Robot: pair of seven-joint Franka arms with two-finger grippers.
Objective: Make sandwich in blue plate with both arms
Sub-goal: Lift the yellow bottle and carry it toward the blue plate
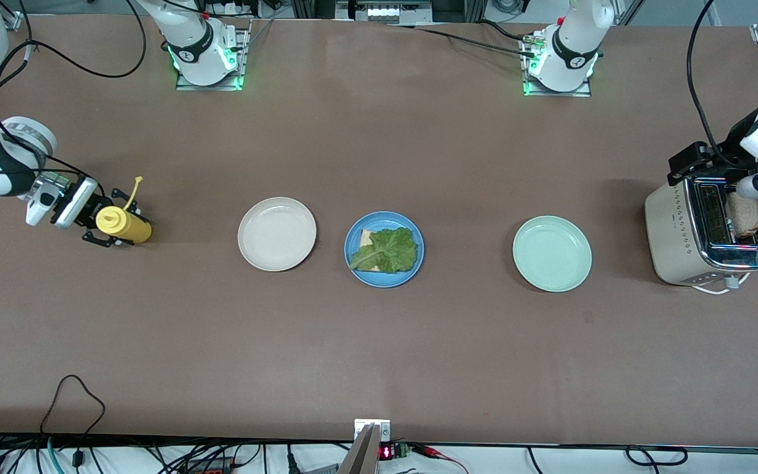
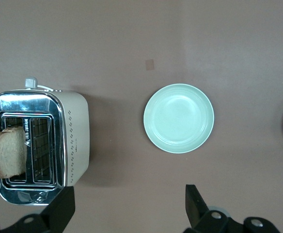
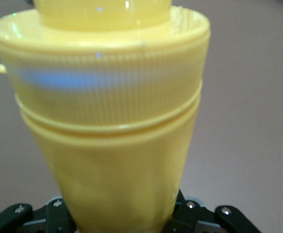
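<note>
Three plates: cream (image 1: 277, 234), blue plate (image 1: 384, 249), mint (image 1: 552, 253). One toaster (image 1: 705, 232). Left gripper (image 2: 127, 206) above toaster, jaws apart. Right gripper (image 1: 110, 227) jaws clamped on one yellow bottle (image 1: 123, 224).

lettuce (image 1: 389, 250) on bread (image 1: 366, 238), in plate (image 1: 353, 270)

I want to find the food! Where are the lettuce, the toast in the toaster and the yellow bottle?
lettuce leaf (image 1: 388, 249): front view, middle of leaf
toast slice (image 2: 7, 151): left wrist view, crust face
yellow squeeze bottle (image 1: 124, 224): front view, its body
</note>
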